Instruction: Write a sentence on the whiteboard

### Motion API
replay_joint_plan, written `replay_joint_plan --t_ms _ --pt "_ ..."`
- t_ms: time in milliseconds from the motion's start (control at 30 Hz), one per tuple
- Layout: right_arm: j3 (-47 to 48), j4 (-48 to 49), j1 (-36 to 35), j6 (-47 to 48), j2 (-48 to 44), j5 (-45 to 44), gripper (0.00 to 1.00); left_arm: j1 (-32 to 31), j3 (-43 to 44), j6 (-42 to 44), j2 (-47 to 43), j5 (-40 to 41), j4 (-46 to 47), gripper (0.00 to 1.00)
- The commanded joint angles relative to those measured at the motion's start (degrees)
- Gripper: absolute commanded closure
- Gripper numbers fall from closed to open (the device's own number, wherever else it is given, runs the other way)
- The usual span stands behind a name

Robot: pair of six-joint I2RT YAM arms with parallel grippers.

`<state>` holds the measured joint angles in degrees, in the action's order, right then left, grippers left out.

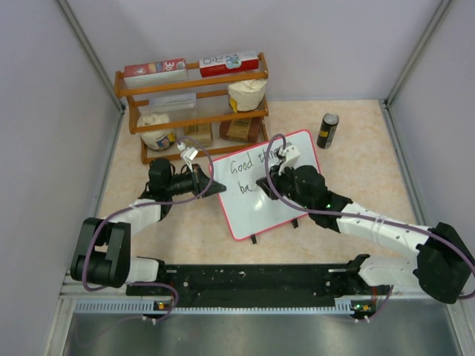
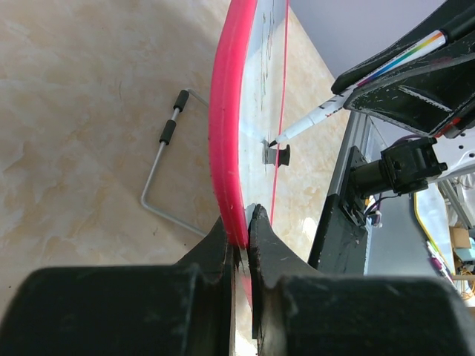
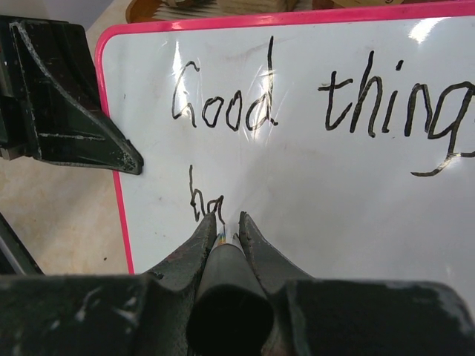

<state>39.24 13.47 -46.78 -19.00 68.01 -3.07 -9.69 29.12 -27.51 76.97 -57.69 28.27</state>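
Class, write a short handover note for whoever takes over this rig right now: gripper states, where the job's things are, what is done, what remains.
Left gripper: shut on the whiteboard at its left frame edge.
Right gripper: shut on the marker, tip at the board's second line.
Whiteboard: mid-table, in front of the wooden shelf.
Done: the sentence shows "Good thing" on top, cut off at the wrist view's edge, with "ha" below.
Left: finish the word begun with "ha" and the rest of the line.
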Motion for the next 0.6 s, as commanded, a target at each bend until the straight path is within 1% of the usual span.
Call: replay_joint_plan --t_ms 0,233,567 --pt "1.8 -0.6 0.6 1.4 -2.8 -1.7 1.0 -2.1 -3.1 13.6 1.1 1.2 -5.4 1.0" --pt "4.4 0.4 1.3 1.0 -3.8 -1.2 1.0 -2.1 -3.1 13.6 1.0 1.3 -5.4 1.0" --pt "6.5 1.0 1.8 0.5 0.0 -1.1 1.0 -2.1 -3.2 13.6 0.9 1.2 -5.3 1.0"
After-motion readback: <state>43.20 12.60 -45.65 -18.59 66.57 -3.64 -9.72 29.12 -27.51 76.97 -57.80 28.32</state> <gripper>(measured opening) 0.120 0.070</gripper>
